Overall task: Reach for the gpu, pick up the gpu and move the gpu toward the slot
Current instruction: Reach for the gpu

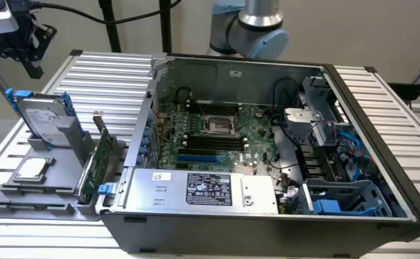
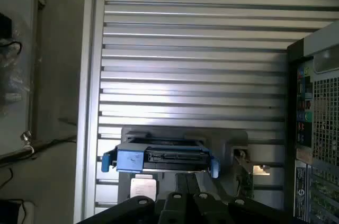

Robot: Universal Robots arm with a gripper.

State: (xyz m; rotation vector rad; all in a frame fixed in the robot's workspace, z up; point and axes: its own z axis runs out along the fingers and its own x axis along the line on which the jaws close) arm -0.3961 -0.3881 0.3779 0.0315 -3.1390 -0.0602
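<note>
Table: one, slatted metal.
Computer case: one, open-sided, on the table.
Hard drive: one, upright in grey rack.
Gpu: one, on edge in rack, between hard drive and computer case.
Gripper: one, closed, empty, well apart from gpu.
Chip: one, flat in rack.

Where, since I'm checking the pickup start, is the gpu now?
The gpu stands on edge in the grey rack at the exterior view's left, between the hard drive and the open case.
</note>
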